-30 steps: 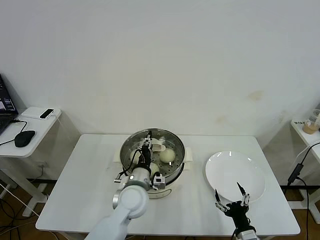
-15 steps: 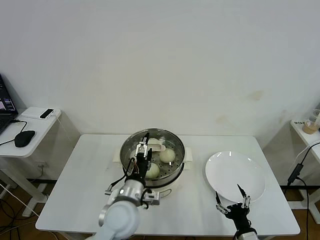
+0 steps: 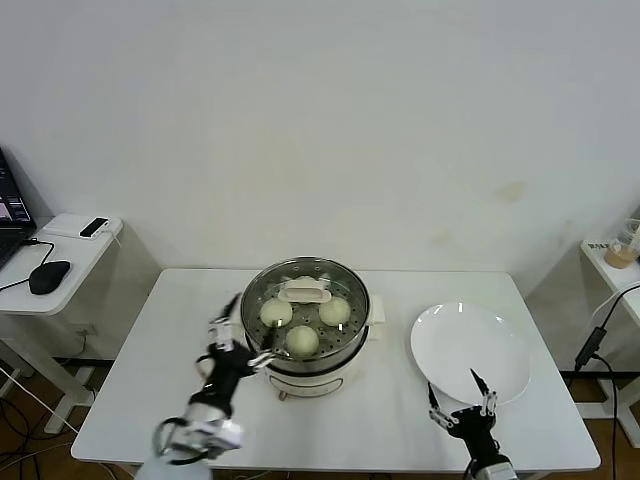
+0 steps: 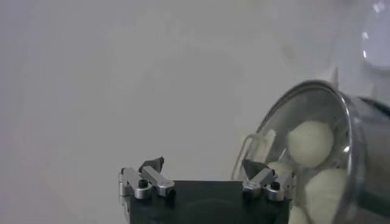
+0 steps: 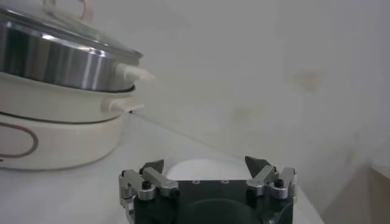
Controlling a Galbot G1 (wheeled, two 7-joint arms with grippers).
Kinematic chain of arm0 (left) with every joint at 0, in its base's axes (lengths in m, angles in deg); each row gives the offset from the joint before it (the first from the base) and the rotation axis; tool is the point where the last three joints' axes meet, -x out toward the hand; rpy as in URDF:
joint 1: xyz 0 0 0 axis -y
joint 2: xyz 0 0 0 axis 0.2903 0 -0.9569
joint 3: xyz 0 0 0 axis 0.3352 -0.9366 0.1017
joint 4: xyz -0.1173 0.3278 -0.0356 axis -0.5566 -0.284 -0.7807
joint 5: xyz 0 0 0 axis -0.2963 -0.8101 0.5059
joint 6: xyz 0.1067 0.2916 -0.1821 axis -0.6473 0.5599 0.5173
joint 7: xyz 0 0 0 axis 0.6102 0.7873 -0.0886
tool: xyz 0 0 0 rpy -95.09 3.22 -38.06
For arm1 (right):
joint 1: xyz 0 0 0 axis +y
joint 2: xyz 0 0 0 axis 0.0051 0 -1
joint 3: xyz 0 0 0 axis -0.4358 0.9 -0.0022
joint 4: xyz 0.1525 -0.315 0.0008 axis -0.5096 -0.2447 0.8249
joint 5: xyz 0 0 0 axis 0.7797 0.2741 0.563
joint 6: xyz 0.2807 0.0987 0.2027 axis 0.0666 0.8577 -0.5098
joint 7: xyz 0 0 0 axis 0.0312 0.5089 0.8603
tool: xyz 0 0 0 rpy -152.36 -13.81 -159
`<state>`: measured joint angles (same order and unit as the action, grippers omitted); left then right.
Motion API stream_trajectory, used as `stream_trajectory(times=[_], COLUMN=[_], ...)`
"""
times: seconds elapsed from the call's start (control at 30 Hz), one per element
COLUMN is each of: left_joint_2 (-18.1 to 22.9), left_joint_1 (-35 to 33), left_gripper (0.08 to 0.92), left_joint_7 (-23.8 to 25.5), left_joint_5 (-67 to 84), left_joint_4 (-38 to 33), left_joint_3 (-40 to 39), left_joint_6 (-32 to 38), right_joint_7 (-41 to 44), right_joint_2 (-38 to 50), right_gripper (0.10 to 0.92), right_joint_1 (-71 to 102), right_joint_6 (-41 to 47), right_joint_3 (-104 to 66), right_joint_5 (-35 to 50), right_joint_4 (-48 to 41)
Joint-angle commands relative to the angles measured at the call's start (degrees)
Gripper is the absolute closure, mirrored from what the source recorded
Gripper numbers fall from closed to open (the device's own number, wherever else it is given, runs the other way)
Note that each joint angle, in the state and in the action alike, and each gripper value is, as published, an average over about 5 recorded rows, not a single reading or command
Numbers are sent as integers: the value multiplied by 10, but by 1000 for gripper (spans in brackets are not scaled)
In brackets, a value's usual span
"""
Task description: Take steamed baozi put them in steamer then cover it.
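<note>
A white worktop (image 3: 180,330) fills the lower half of the head view, set against a plain pale wall. At the centre of the frame stands the steamer (image 3: 305,345), a shiny steel basket on a cream-white pot base. The cover (image 3: 304,302), a clear glass lid with a cream bar handle, sits on top of the steamer. Through the glass three steamed baozi (image 3: 302,340) show clearly, round and cream-white, lying close together on the perforated floor; a fourth lies partly hidden behind the handle at the far side of the basket.

The left end effector (image 3: 240,345) is in the lower left of the frame, just beside the steamer's left wall, its fingers spread apart and holding nothing. In the left wrist view the left end effector's two fingertips (image 4: 152,165) stand wide apart, with the lidded steamer and its buns close by.

The right end effector (image 3: 461,400) sits at the bottom right of the head view, over the near edge of a flat white plate (image 3: 470,345), its fingers apart and empty. A small side table (image 3: 70,240) at the far left edge carries a computer mouse (image 3: 48,276).
</note>
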<state>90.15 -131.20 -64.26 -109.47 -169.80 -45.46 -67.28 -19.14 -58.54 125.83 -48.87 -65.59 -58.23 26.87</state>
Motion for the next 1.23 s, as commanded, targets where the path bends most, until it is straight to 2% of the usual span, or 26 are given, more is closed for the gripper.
stream_trajectory(times=[0.03,0.27,0.5,1.23], left_joint_2=[25,43,57,75], left_joint_1=[-191,-230,-258,-264], left_gripper=[177,177,177,177], left_joint_7=[-96,-105,-76,-71], left_joint_5=[494,496,471,432], left_joint_4=[2,11,29,20], left_joint_3=[202,200,194,190], left_joint_6=[133,111,121,124], right_joint_7=[7,12,2,-10], right_joint_2=[19,52,82,95], right_gripper=[203,203,203,203], right_joint_1=[5,30,49,77], right_joint_6=[12,20,13,62], right_joint_3=[12,19,19,24], right_joint_5=[47,118,176,234], right_joint_4=[6,23,41,84])
